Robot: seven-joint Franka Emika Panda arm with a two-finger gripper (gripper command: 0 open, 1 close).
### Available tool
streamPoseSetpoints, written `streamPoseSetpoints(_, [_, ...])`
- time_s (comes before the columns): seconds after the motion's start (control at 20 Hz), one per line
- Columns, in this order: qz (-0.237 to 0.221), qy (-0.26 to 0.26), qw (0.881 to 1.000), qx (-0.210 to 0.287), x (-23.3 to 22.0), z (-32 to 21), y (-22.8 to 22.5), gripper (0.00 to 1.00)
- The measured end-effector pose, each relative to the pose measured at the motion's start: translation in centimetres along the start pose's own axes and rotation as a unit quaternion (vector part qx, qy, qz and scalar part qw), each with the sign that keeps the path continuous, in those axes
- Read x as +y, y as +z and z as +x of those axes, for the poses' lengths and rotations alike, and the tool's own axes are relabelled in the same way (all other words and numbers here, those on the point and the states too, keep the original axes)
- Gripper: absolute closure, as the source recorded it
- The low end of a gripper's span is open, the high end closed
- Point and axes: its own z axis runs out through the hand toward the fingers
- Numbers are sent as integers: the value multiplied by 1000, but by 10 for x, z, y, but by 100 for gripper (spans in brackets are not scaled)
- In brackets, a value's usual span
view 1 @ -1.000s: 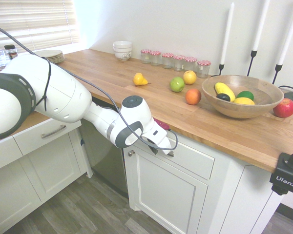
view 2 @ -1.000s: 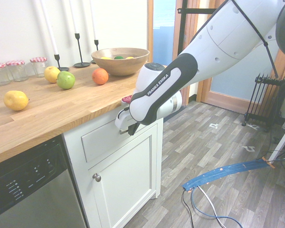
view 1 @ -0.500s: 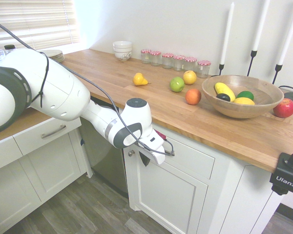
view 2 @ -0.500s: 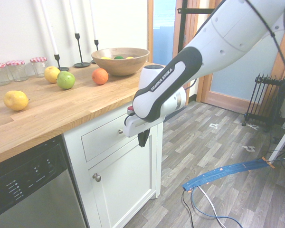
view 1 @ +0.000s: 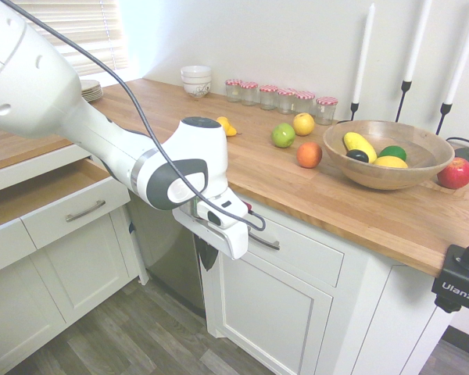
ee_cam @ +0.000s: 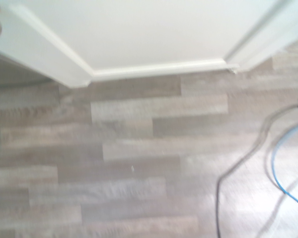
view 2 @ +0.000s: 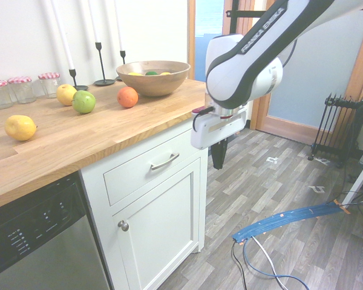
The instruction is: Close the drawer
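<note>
The gripper [view 2: 218, 162] hangs over the plank floor [ee_cam: 139, 173], dark fingers pointing straight down and pressed together, holding nothing. It stands clear of the cabinet, out in front of its door and touching no part of it. The wrist view shows floorboards, cables and the white foot of the cabinet.

Behind it is the drawer [view 2: 139, 172], just under the butcher-block countertop [view 2: 78, 139] and above the cabinet door [view 2: 163, 223]. Its white front looks flush with the frame, with no gap or bare wood showing, so I judge it already shut. Its silver bar handle [view 2: 164, 161] runs level along the counter edge, as the front's long axis does. Any further push would have to go square to that, into the cabinet. For that, the gripper is already in front of the panel.

Farther back on the counter sit an orange [view 2: 127, 96] and a wooden fruit bowl [view 2: 153, 77].
</note>
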Motion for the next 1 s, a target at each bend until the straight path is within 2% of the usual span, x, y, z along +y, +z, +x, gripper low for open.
streamPoseSetpoints(0.25, [-4, -2, 1000, 1, 61, -34, -23, 100])
streamPoseSetpoints(0.3, [-4, -1, 1000, 2, 73, -42, -25, 0])
streamPoseSetpoints(0.55, [11, 11, 1000, 11, 107, -66, -35, 0])
streamPoseSetpoints(1.0, [30, 15, 999, 26, 117, -72, -43, 0])
